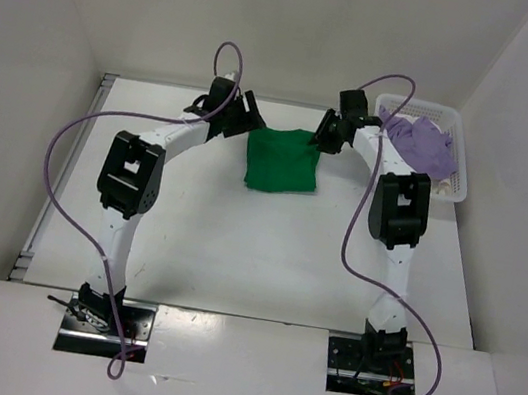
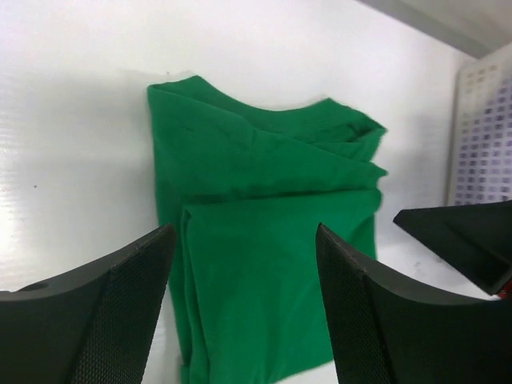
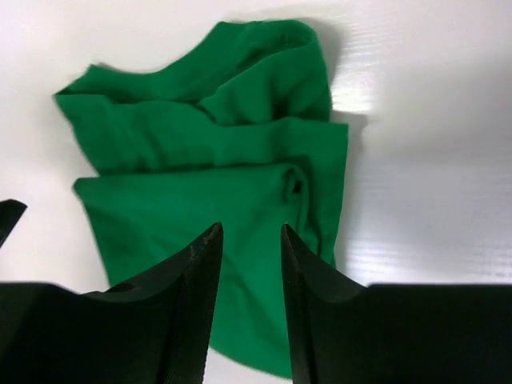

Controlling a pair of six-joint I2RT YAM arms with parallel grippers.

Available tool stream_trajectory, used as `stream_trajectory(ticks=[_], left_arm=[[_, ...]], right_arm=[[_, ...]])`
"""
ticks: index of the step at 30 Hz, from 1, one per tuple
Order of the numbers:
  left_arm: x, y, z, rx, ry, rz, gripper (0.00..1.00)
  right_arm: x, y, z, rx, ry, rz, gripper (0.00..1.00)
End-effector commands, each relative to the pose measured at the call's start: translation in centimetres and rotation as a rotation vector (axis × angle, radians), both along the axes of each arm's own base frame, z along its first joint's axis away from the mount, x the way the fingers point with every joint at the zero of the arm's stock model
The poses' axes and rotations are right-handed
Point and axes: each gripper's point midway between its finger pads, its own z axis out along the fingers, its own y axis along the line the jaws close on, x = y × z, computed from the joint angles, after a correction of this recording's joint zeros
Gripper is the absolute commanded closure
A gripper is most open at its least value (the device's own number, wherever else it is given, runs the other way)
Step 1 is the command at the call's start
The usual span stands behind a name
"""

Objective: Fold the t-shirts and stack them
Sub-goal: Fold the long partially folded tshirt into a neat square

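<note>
Left pincer [image 2: 244, 236] and right pincer [image 3: 250, 232] hang open, empty, flanking the folded green shirt [image 1: 282, 160]: soft, light, likely best pinched at corners.

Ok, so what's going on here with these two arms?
Two robot arms are folding shirts. A green shirt lies folded in the middle of the table, with one arm at each side of its far edge. The left jaws and right jaws are open and hold nothing. A purple shirt sits bunched up in the basket at the right, not yet folded.
</note>
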Motion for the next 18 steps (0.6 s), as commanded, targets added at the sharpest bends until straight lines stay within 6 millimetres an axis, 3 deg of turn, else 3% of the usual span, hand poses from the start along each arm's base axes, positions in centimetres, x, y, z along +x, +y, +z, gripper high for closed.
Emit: stream_trajectory(ticks=[1,6,13,18], left_arm=[[1.2,-0.1,-1.9,0.040,0.007,-0.017,0.23],[1.1,-0.2,-3.7,0.050,0.034,-0.030,0.31],[0.7,-0.7,-3.6,0.035,0.029,-0.065,0.35],[0.7,-1.0,-3.9,0.019,0.031,-0.070,0.40]], right_arm=[[2.2,0.2,1.3,-0.014,-0.038,0.008,0.57],[3.0,-0.2,-1.1,-0.050,-0.003,-0.016,0.57],[2.5,-0.5,-2.5,-0.061,0.034,-0.029,0.57],[2.4,-0.2,-3.9,-0.050,0.053,-0.016,0.64]])
